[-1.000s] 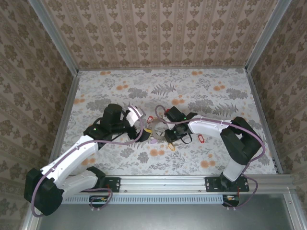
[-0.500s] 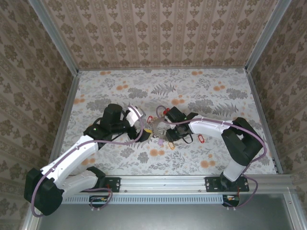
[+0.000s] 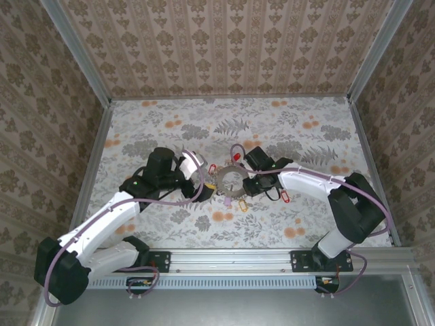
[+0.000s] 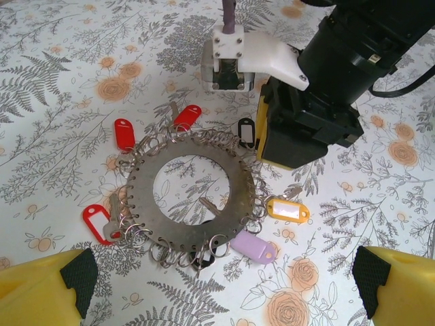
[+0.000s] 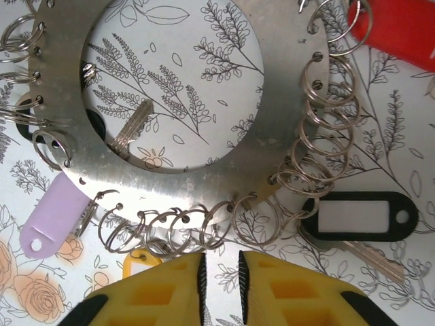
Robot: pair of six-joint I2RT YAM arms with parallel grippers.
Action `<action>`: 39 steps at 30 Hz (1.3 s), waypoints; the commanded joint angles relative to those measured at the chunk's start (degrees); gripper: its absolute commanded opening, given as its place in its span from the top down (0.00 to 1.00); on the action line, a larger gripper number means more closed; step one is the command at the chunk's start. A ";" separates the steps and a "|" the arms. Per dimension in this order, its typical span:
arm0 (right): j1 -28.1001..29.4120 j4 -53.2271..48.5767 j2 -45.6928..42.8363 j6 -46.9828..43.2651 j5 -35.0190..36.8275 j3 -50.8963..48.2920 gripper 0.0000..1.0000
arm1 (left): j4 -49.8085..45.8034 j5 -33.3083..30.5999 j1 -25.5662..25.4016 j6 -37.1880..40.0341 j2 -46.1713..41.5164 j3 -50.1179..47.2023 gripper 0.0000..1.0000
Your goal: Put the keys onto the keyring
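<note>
My right gripper [image 5: 221, 268] has its fingers nearly together; I can't tell if they nip anything. My left gripper [image 4: 224, 278] gapes above the keyring [image 4: 143, 204], flat on the floral table [image 3: 170, 115], one key [image 5: 132, 129] half-hidden underneath. Patterned walls [image 3: 224, 47] surround.

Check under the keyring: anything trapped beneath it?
A key pokes out from under the keyring's inner edge into the hole, beside a dark piece. The key's head and the rest of that piece are covered. A purple tag seems to tuck under the outer edge.
</note>
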 commanded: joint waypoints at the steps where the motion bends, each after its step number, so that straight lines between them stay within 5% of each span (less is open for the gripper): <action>1: 0.16 0.51 1.57 1.13 -1.47 0.53 0.72 | 0.16 0.77 -0.33 1.35 0.32 0.63 0.00; 23: 2.22 0.04 4.96 3.22 -0.02 3.10 0.67 | -0.09 0.64 -0.68 1.05 1.20 0.83 0.00; 39: 2.35 -1.84 6.24 3.72 7.19 2.79 0.78 | -0.57 0.15 -1.38 1.25 1.54 1.09 0.00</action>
